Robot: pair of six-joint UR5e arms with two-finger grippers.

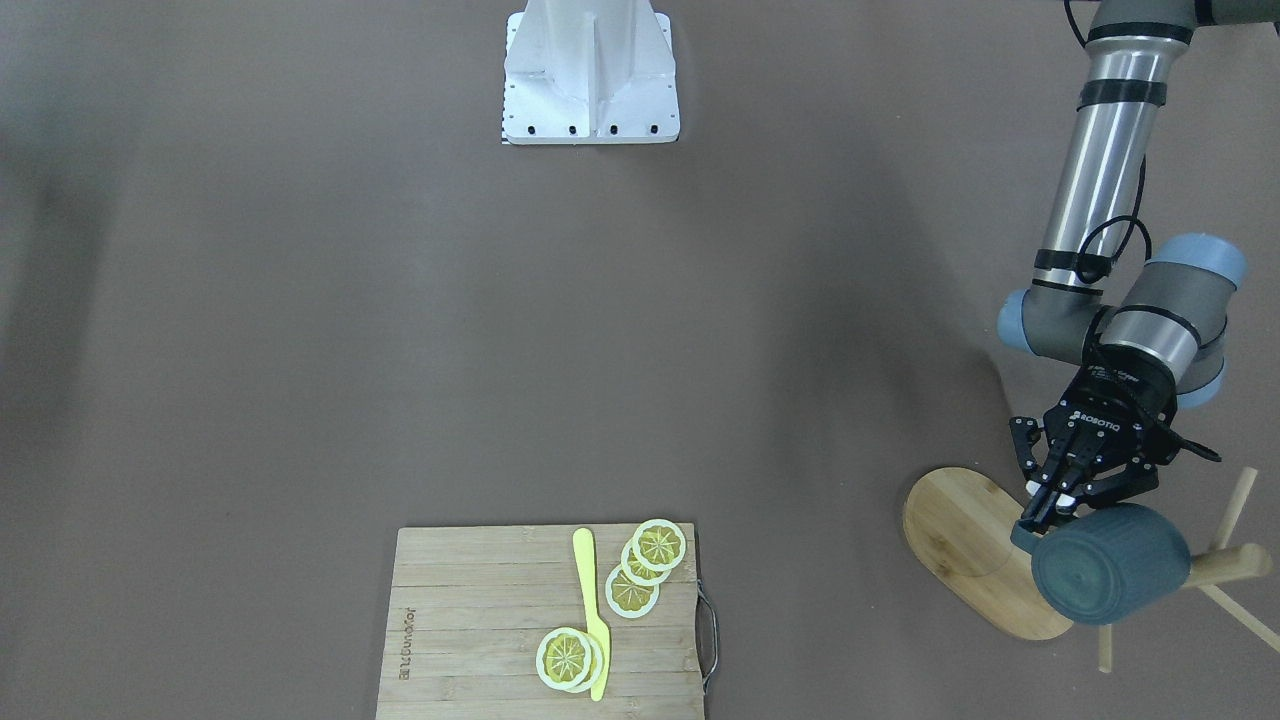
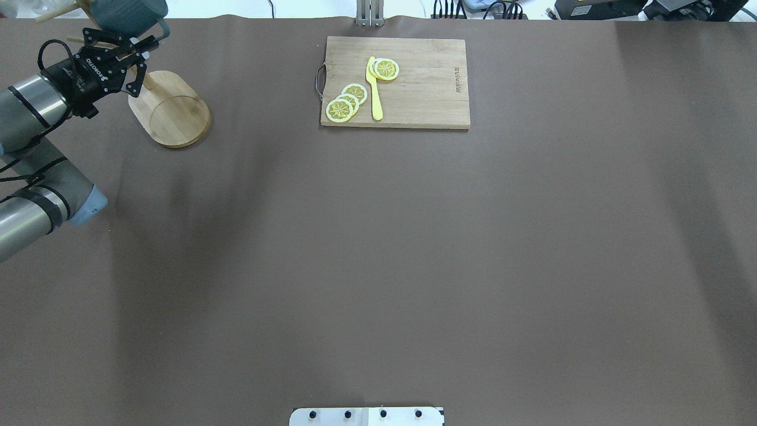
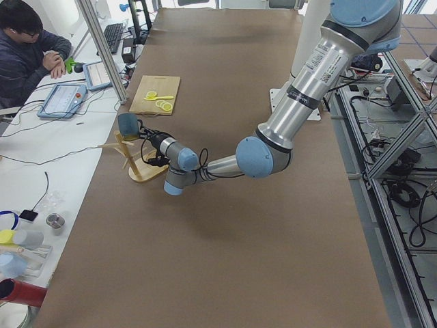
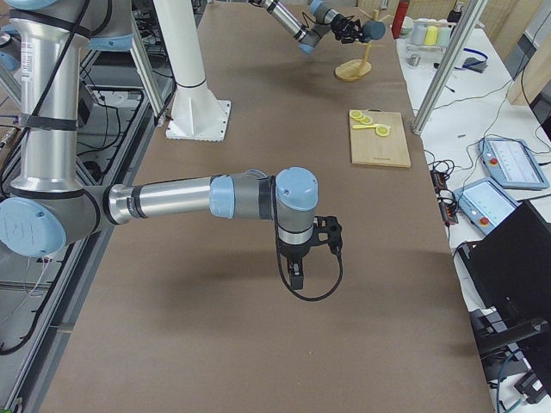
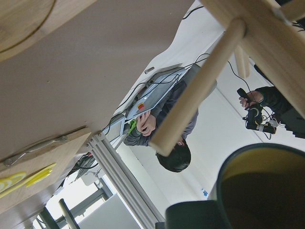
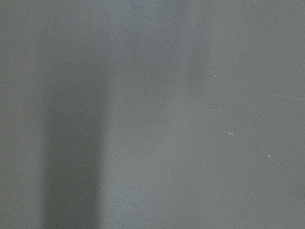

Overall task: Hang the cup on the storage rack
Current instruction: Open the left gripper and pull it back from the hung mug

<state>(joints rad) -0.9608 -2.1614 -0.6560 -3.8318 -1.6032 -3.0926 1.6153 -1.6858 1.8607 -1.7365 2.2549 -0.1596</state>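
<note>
The dark blue-grey cup [image 1: 1110, 565] lies on its side in the air, its yellow inside showing in the left wrist view [image 5: 257, 191]. My left gripper [image 1: 1045, 510] is shut on the cup's handle and holds it beside the post and pegs of the bamboo storage rack [image 1: 965, 540]. In the overhead view the cup [image 2: 127, 12] is over the far left table edge, above the rack's oval base [image 2: 171, 112]. A peg [image 5: 195, 95] ends just in front of the cup's mouth. My right gripper [image 4: 295, 277] hangs low over bare table; I cannot tell if it is open or shut.
A rectangular bamboo cutting board [image 2: 414, 83] with lemon slices [image 2: 346, 103] and a yellow knife [image 2: 374, 89] lies at the far middle of the table. The robot's white base [image 1: 590, 80] stands at the near edge. An operator [image 3: 27, 41] sits beyond the table.
</note>
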